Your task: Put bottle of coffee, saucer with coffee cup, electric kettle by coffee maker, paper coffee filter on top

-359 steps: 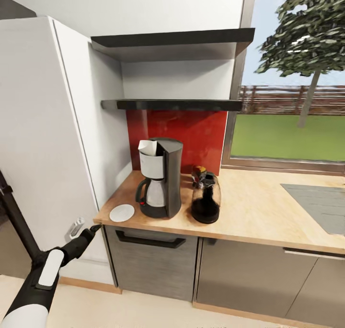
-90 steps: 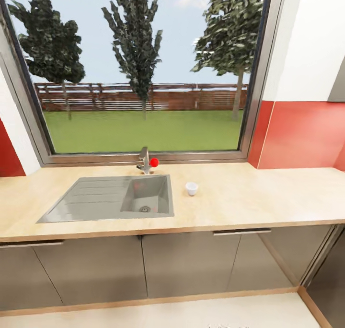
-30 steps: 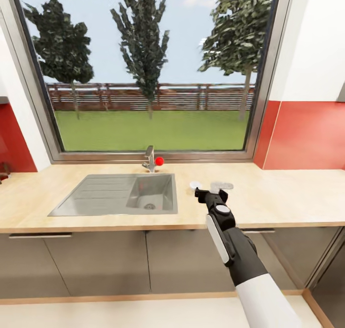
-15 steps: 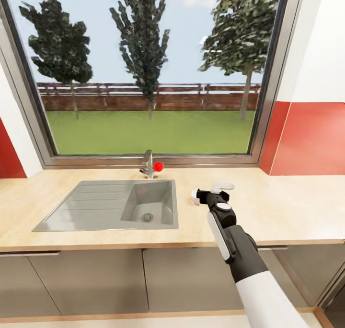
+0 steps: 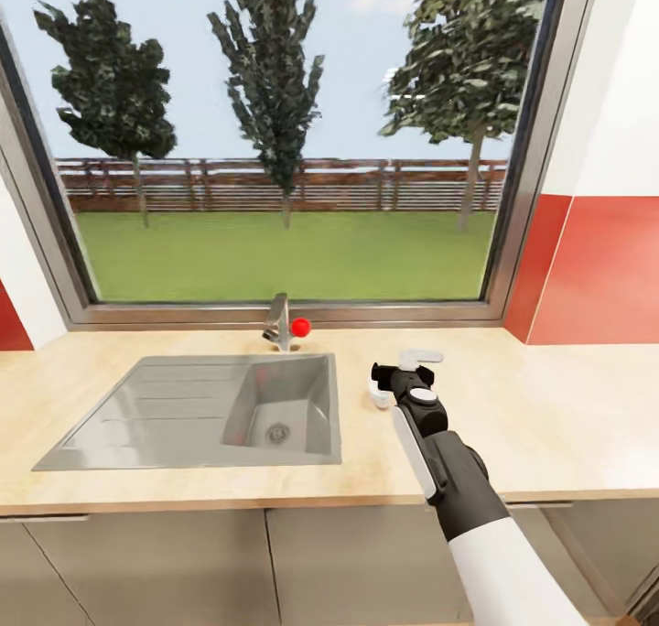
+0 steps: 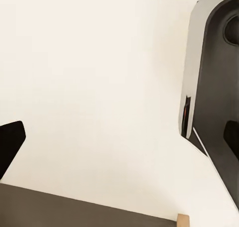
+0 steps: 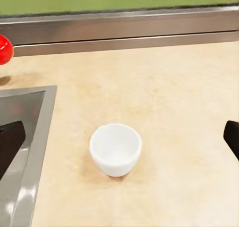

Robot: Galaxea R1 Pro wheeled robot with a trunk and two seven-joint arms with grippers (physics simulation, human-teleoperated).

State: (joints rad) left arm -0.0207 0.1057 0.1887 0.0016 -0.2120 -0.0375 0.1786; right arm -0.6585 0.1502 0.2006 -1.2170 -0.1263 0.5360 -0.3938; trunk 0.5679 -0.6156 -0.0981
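Coffee cup: a small white cup stands upright on the tabletop, just right of the sink; in the head view only a sliver of it peeks out at the left of the right claw.
Right arm: white forearm and dark wrist reach forward from the lower right, over the tabletop's front edge toward the cup.
Right claw: the claw hovers just above and slightly behind the cup, spread wide; in the wrist view its two dark fingertips sit at opposite edges with the cup between them, touching neither.
Left claw: one dark fingertip shows against a pale floor; I cannot tell how far it is spread.
Sink: a steel basin with a ribbed drainer is set into the tabletop, left of the cup.
Tap: a steel tap with a red knob stands behind the basin, at the window sill.
Far back: a wide window looks onto lawn, a fence and trees; a red wall panel lies to its right.
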